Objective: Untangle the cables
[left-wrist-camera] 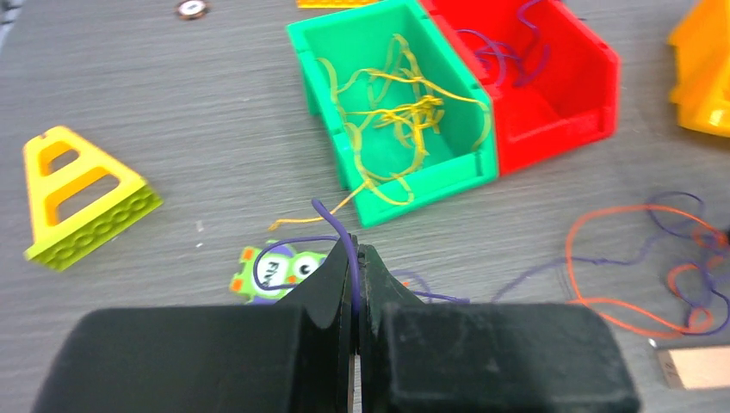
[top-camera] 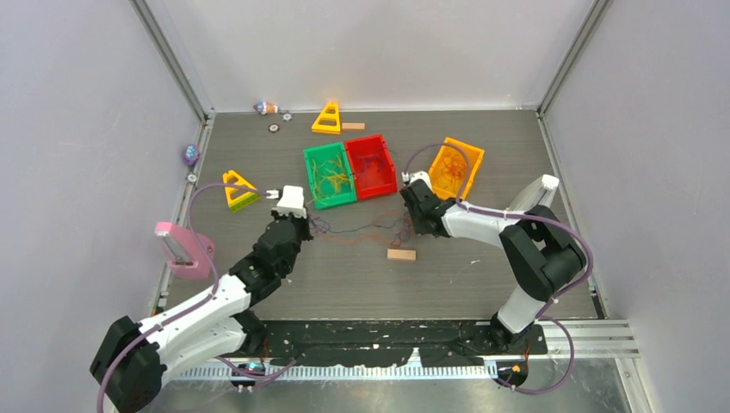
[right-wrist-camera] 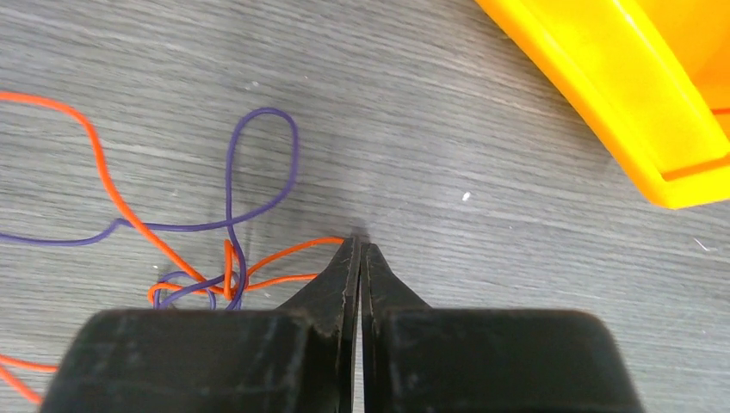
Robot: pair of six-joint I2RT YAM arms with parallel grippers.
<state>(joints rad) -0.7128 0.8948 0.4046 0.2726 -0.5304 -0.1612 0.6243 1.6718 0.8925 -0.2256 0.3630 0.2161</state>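
The left fingers (left-wrist-camera: pixel 327 288) are pressing together, pinching a purple cable (left-wrist-camera: pixel 351 258) that is rising between their tips. The right fingers (right-wrist-camera: pixel 331 292) are likewise pressing together at the level of the desk (right-wrist-camera: pixel 482 129). An orange cable (right-wrist-camera: pixel 297 251) is running into their tips, so they appear to be pinching it.

Sorting is partly complete. Yellow cables (left-wrist-camera: pixel 396 116) are lying in the green bin (left-wrist-camera: pixel 430 176) and purple strands (left-wrist-camera: pixel 495 52) in the red bin (left-wrist-camera: pixel 572 120). The orange bin (right-wrist-camera: pixel 603 77) is standing beside the right arm.

The tangle (top-camera: pixel 370 231) of orange and purple cables is lying on the desk between the arms, knotted near the right fingers. Separating these two colours is judged to be the work left.
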